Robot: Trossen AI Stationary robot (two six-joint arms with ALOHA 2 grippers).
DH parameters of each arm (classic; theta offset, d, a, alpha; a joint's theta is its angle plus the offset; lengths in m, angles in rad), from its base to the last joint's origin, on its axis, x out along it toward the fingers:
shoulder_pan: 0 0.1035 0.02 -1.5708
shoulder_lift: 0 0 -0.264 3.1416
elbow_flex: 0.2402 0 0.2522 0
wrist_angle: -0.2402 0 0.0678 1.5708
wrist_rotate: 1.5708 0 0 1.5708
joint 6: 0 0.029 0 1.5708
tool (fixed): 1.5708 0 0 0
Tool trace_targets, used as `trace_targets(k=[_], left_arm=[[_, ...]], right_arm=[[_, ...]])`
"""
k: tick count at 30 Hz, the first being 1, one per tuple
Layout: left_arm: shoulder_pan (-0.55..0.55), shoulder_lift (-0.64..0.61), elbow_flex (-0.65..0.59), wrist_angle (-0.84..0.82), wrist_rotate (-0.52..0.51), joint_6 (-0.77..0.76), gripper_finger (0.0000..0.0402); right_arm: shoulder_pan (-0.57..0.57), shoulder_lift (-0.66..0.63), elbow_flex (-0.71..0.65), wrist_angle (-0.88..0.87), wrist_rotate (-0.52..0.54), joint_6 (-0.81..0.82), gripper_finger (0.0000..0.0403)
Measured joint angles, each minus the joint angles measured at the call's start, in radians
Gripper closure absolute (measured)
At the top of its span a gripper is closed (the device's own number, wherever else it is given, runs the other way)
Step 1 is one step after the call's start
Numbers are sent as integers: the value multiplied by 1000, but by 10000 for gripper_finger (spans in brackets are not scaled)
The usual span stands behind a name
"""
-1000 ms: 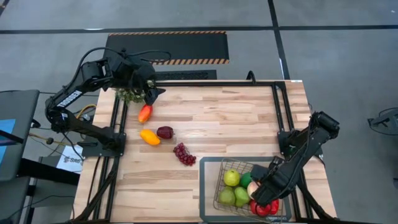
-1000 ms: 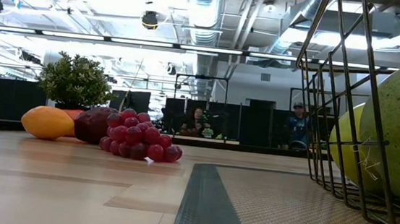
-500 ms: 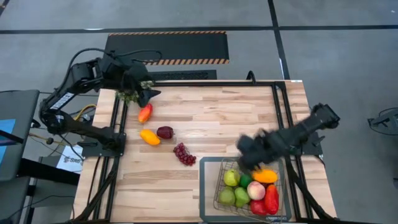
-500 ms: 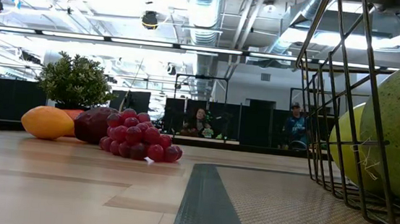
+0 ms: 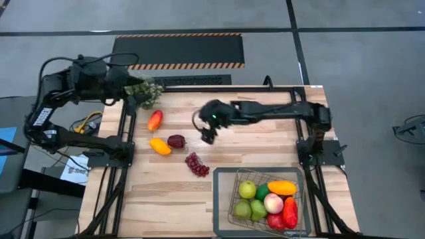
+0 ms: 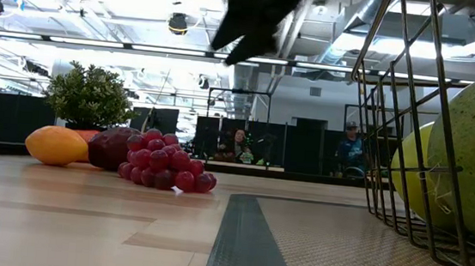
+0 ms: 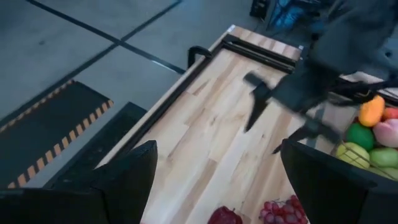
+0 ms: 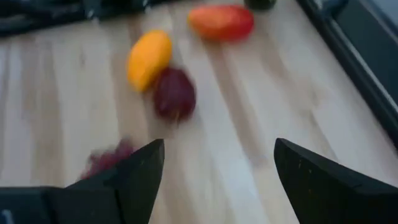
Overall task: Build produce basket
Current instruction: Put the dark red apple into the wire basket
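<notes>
The wire basket [image 5: 234, 199] stands at the near right on a grey mat. It holds green pears [image 5: 247, 190], an orange pepper [image 5: 282, 188], a pink peach [image 5: 273, 203] and a red pepper [image 5: 290, 212]. On the bare wood lie a red-orange pepper [image 5: 155, 120], a yellow pepper [image 5: 159, 146], a dark red fruit [image 5: 176, 141] and purple grapes [image 5: 196, 164]. My right gripper [image 5: 207, 135] hangs open above the table's middle, right of the dark red fruit [image 8: 175, 93]. My left gripper [image 7: 217, 180] is open at the far left corner, by the potted plant [image 5: 145, 91].
The black frame rails [image 5: 226, 88] run along the far edge and down both sides. The right arm [image 5: 279, 111] stretches across the table's far half from the right. Bare wood lies between the grapes and the far rail.
My right gripper has come out of the basket and swung fast toward the table's far left, ending over the middle, still open. An orange pepper now shows in the basket where the arm was. My left gripper has drawn back from above the red-orange pepper toward the far left corner.
</notes>
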Motion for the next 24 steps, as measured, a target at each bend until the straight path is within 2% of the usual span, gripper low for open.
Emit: trace_targets(k=[2,5,11,19,24], left_arm=[[0,-17,0,-7,-16,-1,74],[0,-35,0,-13,-38,-8,74],[1,-44,0,-21,-67,-24,74],[0,-46,0,-52,-100,-23,74],[1,-47,0,-75,-142,-22,74]], right_arm=[[-24,65,21,102,-31,-35,82],[-36,178,111,123,-59,-105,82],[-36,403,368,91,-111,-181,82],[-24,637,670,26,-127,-187,82],[-6,682,674,-9,-164,-155,82]])
